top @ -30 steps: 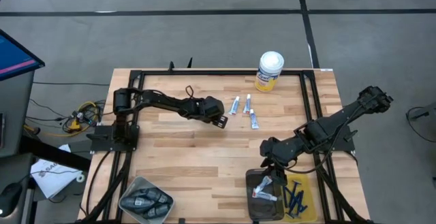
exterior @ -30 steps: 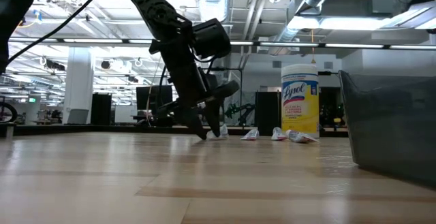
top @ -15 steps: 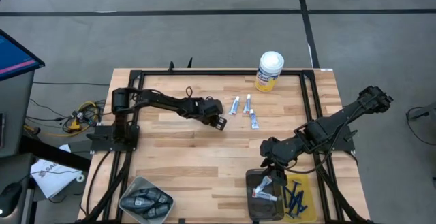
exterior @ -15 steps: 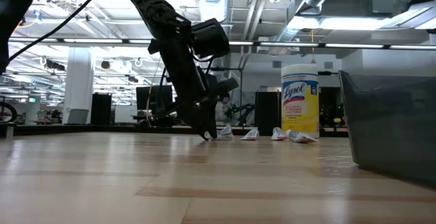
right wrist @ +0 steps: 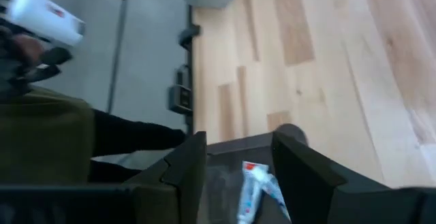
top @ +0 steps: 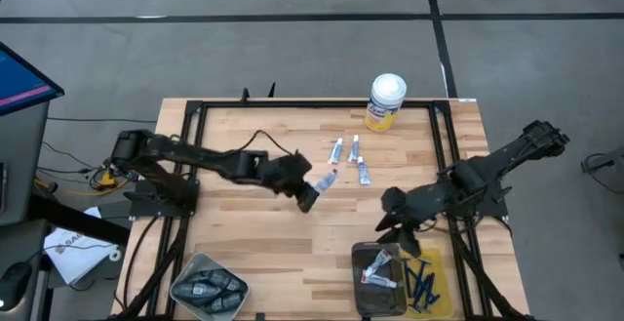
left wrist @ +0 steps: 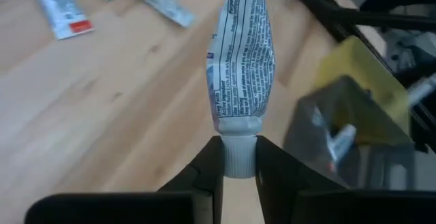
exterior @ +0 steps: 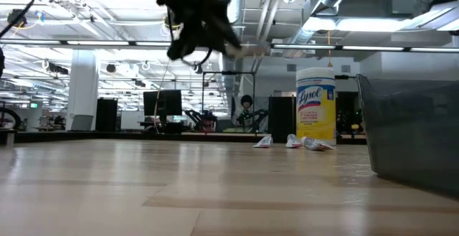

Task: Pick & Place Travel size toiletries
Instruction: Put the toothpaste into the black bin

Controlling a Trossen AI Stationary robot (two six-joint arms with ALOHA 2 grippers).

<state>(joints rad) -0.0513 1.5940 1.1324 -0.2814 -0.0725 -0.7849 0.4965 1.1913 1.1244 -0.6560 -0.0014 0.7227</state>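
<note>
With the left gripper (left wrist: pixel 238 164) clenched on the white tube's (left wrist: pixel 242 60) cap, carry it over to the right gripper (top: pixel 398 225), whose fingers stand apart and empty.

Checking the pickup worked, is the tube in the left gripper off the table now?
Yes, lifted: left gripper is shut on the tube by its cap, high above the table.

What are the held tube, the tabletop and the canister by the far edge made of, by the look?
Tube in the left gripper: soft plastic or laminate, glossy, printed; its body is creased and flattened, its cap ribbed. Tabletop: wood, pale jointed planks with visible grain, satin sheen. Canister: probably rigid plastic, with a yellow label and a white lid.
</note>
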